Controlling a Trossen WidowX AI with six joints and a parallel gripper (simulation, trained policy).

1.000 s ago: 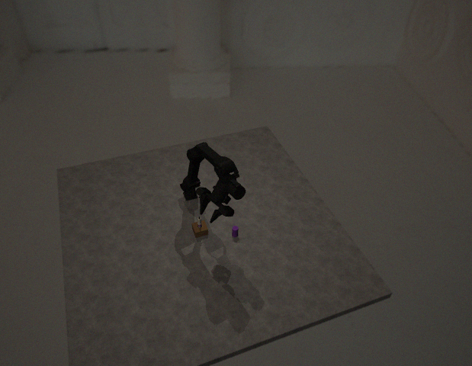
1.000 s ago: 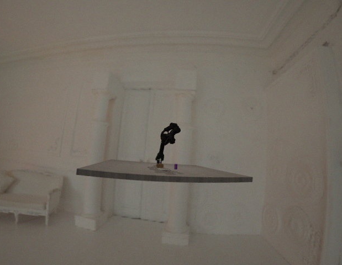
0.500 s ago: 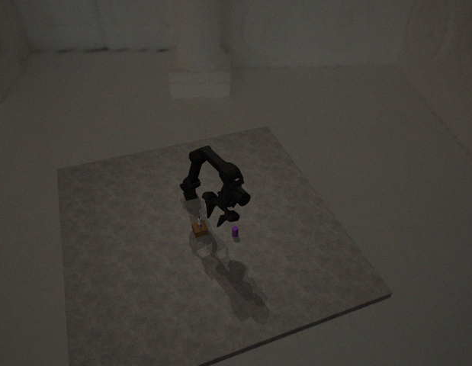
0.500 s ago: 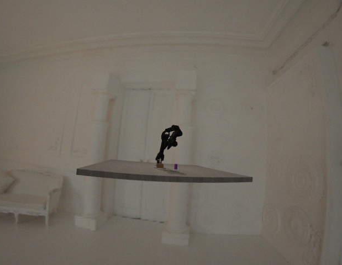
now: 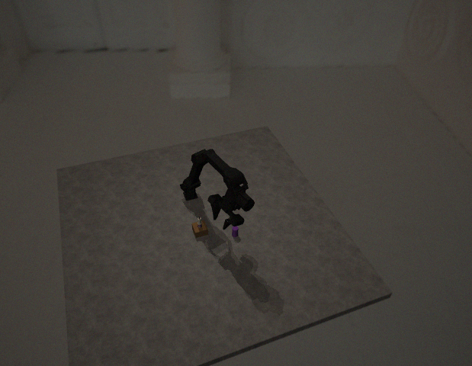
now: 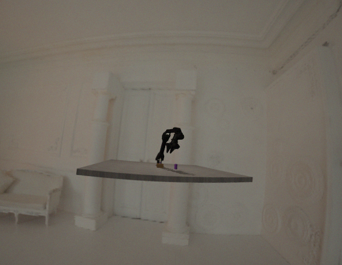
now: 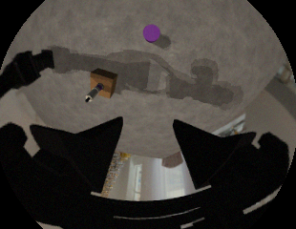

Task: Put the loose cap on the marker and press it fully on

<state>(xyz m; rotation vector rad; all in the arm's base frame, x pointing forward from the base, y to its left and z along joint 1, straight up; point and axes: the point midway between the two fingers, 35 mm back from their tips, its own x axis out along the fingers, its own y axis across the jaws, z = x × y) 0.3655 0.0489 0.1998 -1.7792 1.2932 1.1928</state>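
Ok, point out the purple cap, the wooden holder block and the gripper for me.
purple cap point(image 5: 235, 231) point(image 6: 175, 166) point(image 7: 151, 33): top and exterior, its side; wrist, its top.
wooden holder block point(image 5: 201, 232) point(image 6: 159, 165) point(image 7: 109, 88): all three views, its body beside the marker.
gripper point(image 5: 220, 223) point(image 6: 168, 152) point(image 7: 148, 121): all three views, midway between its fingertips.

From up high I look down at a slant on the surface point(image 5: 149, 275) point(image 6: 165, 178) point(image 7: 224, 29), its right corner showing and its near-left corner cut off. The exterior view stands farther back, nearly level with its front edge. The wrist view peers closely past the gripper point(image 5: 220, 223) point(image 6: 168, 152) point(image 7: 148, 121). All three share the purple cap point(image 5: 235, 231) point(image 6: 175, 166) point(image 7: 151, 33).
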